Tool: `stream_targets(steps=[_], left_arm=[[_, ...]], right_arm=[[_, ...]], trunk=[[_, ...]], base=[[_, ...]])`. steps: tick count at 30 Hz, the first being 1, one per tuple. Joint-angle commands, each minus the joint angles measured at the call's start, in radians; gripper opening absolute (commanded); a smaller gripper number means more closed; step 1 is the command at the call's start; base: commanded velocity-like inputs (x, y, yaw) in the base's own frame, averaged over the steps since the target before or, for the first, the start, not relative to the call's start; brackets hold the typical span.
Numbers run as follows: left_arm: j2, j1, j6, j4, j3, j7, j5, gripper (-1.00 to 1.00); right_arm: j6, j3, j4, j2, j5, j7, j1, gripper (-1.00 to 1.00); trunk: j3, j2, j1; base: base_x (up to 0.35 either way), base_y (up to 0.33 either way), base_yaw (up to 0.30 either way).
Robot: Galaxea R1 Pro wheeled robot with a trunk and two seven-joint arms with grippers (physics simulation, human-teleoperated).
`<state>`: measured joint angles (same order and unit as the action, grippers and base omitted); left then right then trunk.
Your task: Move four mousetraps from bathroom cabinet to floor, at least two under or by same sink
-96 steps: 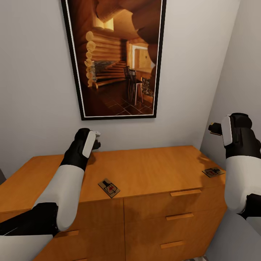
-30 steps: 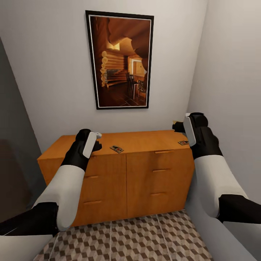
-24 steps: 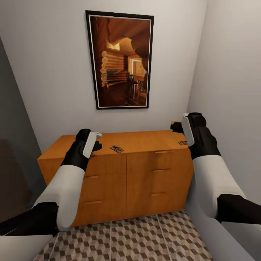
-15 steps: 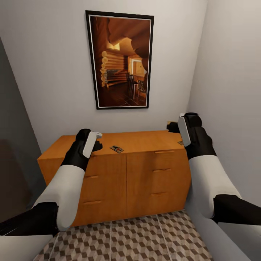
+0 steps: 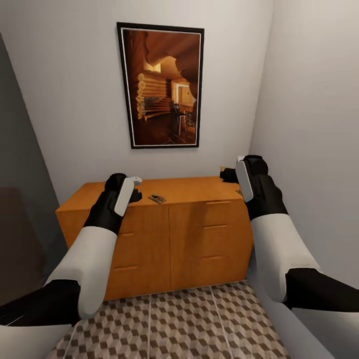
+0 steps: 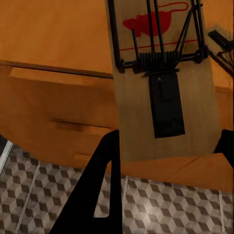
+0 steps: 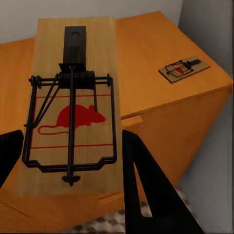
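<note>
A robot stands back from a low orange-brown cabinet (image 5: pixel 164 234) at the far wall of a narrow bathroom nook. Both arms are raised in front of it. The left gripper (image 6: pixel 161 156) pinches a small wooden mousetrap (image 6: pixel 161 83) between its black fingers; the right gripper (image 7: pixel 68 161) pinches another mousetrap (image 7: pixel 73 97), printed with a red mouse.

Two traps remain on the cabinet top: one near its middle front edge (image 5: pixel 157 199), another near the right end (image 7: pixel 184 68), mostly hidden behind the right wrist in the head view.

Risks, as judgement: each board is thin and held only by its edges, so a sudden turn of the base or a swing of the arm may let it slip and fall somewhere far from the sink. The wire springs look set; a knock could snap one and jolt the board free. The right arm sits close to the grey right wall (image 5: pixel 309 99), and a wide swing may scrape it.

Nearby things: a tall framed picture of a log-cabin interior (image 5: pixel 162 85) hangs above the cabinet. A dark grey panel (image 5: pixel 20 199) closes in the left side. The cube-patterned floor (image 5: pixel 189 324) lies near the robot.
</note>
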<state>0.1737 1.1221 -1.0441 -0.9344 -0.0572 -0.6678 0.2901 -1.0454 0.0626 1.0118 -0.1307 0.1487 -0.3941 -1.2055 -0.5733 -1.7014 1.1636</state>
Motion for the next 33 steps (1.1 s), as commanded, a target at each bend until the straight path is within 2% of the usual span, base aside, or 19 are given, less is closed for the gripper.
stream_targets(steps=[1,16,18,19,20,22,27,33], left_arm=[[0.001,0.001,-0.002,-0.005,-0.001,-0.01,0.01,-1.0],[0.001,0.001,-0.002,-0.016,0.001,-0.01,0.016,-1.0],[0.001,0.001,-0.002,-0.018,0.002,-0.008,0.018,-1.0],[0.001,0.001,-0.002,-0.019,0.002,-0.008,0.021,-1.0],[0.001,0.001,-0.002,-0.02,0.003,-0.009,0.079,-1.0],[0.001,0.001,-0.002,-0.03,0.01,-0.009,0.095,-1.0],[0.001,-0.008,-0.002,-0.097,0.023,-0.009,0.105,-1.0],[0.001,-0.037,-0.002,-0.148,0.03,-0.01,0.107,-1.0]], right_arm=[[-0.002,0.002,0.001,-0.001,0.012,-0.011,-0.001,-1.0],[-0.002,0.003,0.001,-0.001,0.011,-0.012,0.014,-1.0],[-0.002,0.003,0.009,0.0,0.01,-0.014,0.014,-1.0],[-0.002,0.004,0.008,0.0,0.011,-0.014,0.014,-1.0],[-0.002,0.005,0.01,0.008,0.004,-0.015,0.037,-1.0],[-0.002,0.005,0.013,0.009,0.004,-0.014,0.062,-1.0],[-0.002,0.004,0.016,0.008,0.002,-0.014,0.076,-1.0],[-0.002,0.003,0.016,0.009,-0.001,-0.014,0.079,-1.0]], trunk=[[-0.001,-0.001,-0.001],[-0.001,-0.001,-0.001],[-0.001,-0.001,-0.001],[-0.001,-0.001,-0.001],[-0.001,-0.001,-0.001],[-0.001,-0.001,-0.001],[-0.001,-0.001,-0.001],[-0.001,-0.001,-0.001]], base=[[-0.311,-0.106,0.0],[-0.315,-0.104,0.0],[-0.03,-0.013,0.0],[-0.019,-0.008,0.0],[-0.002,-0.001,0.0],[-0.001,0.0,0.0],[-0.037,-0.016,0.0],[-0.254,-0.103,0.0]])
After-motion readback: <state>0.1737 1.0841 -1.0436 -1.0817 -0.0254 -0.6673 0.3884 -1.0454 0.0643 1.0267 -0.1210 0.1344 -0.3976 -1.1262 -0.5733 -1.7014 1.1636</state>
